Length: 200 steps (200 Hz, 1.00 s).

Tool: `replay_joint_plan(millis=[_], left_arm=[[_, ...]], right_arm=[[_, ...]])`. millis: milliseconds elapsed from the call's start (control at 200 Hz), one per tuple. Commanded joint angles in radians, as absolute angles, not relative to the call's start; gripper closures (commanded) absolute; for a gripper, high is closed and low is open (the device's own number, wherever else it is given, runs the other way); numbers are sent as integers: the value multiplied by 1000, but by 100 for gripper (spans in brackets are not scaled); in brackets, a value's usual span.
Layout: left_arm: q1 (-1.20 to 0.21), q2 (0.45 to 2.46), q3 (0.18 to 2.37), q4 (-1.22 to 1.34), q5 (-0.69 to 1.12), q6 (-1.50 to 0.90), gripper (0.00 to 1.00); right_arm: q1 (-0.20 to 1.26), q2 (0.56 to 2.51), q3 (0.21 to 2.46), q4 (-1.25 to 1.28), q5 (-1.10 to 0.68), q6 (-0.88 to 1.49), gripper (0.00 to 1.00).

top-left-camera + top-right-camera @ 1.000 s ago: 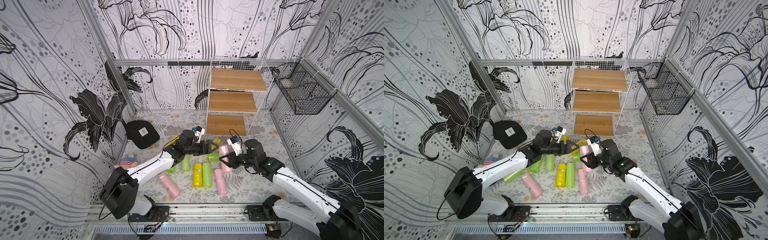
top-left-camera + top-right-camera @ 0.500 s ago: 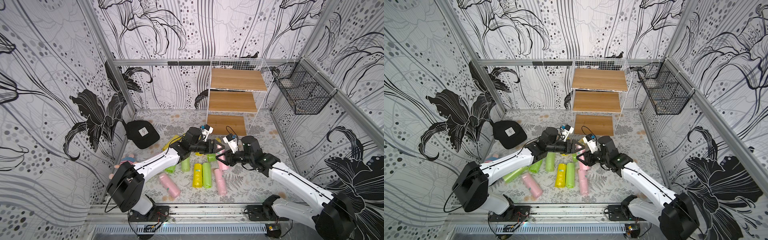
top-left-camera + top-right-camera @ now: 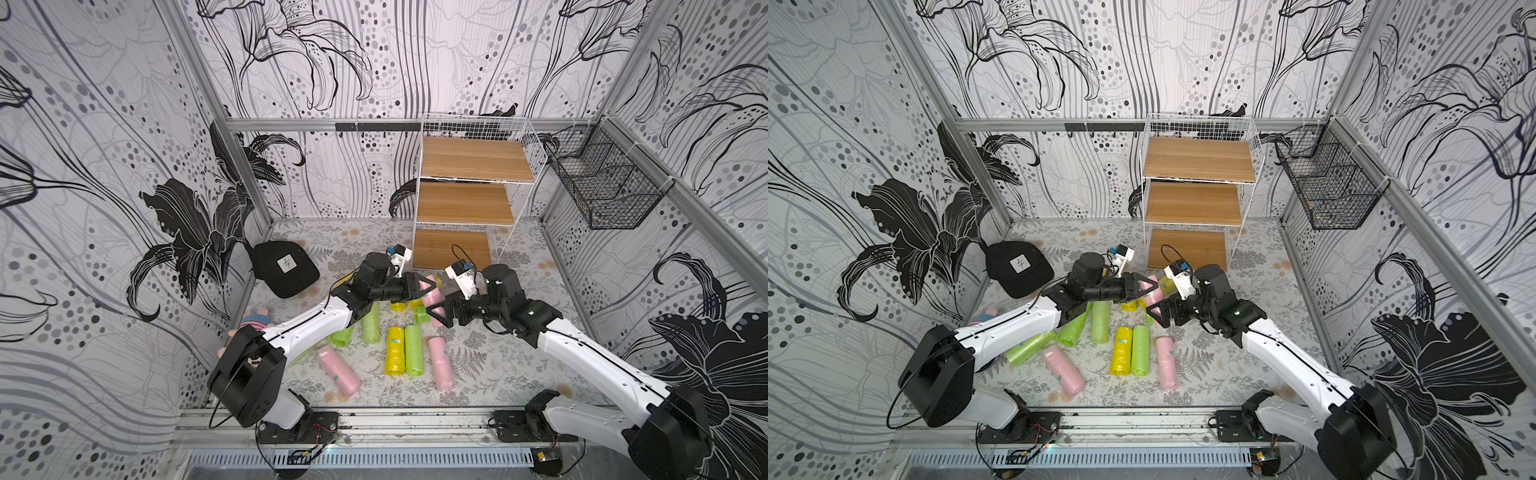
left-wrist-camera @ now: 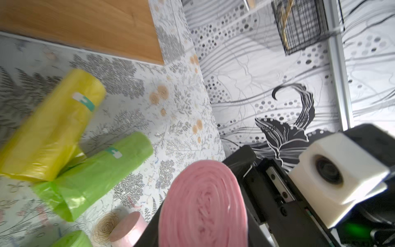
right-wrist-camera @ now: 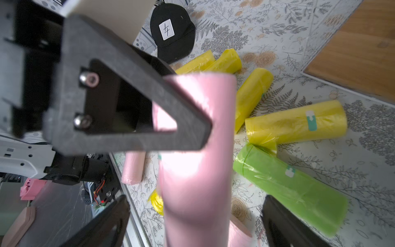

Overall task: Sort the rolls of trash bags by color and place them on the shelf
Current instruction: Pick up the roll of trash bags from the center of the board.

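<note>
Left pincer (image 3: 424,286) is clamped across the pink roll (image 5: 196,171), clear of the worktop. Right pincer (image 3: 434,310) stands wide open around it, gripping nothing. The roll's long axis runs lengthwise between the open jaws. The shelf (image 3: 453,251) lies just beyond, nearer the right arm.

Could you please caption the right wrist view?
Left gripper clamps the pink roll between the right gripper's open jaws.

A robotics lab test cell is showing in both top views. Wall panels (image 3: 104,166) papered with black-and-white lilies are closing it in on three sides, with aluminium framing (image 3: 291,124) running along their edges. A left arm (image 3: 307,326) and a right arm (image 3: 594,361) are standing on a metal rail (image 3: 415,419) at the front, with what looks like loose wiring (image 3: 307,453) beneath. A fern-print floor sheet (image 3: 519,374), a white wire shelf (image 3: 473,160) and a hanging black wire basket (image 3: 615,195) are furnishing it.
</note>
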State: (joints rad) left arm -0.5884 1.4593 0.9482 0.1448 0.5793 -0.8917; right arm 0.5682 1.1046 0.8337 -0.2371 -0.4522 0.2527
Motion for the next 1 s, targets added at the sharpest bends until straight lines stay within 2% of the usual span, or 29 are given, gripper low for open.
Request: replay_joint_plan(millis=[0, 105, 315, 481, 641, 656, 896, 996], left_arm=[[-531, 1370, 885, 417, 490, -1061, 91], [-495, 1355, 815, 638, 451, -1267, 92], [-506, 1363, 756, 862, 381, -1505, 93], [-513, 1364, 758, 908, 392, -1560, 93], [-519, 1361, 748, 934, 383, -1587, 93], [-519, 1363, 749, 938, 381, -1589, 93], [-528, 1382, 768, 946, 387, -1593, 91], [-529, 1392, 775, 950, 390, -1592, 89]], right_arm=[[561, 1048, 865, -199, -442, 321, 0], [560, 1025, 858, -62, -469, 439, 0], [561, 1072, 820, 247, -410, 701, 0], [563, 1120, 816, 332, -343, 747, 1], [562, 1162, 820, 407, -369, 772, 4], [563, 1163, 816, 420, -371, 779, 8], [569, 1197, 818, 544, -401, 840, 43], [574, 1204, 830, 542, -410, 844, 51]])
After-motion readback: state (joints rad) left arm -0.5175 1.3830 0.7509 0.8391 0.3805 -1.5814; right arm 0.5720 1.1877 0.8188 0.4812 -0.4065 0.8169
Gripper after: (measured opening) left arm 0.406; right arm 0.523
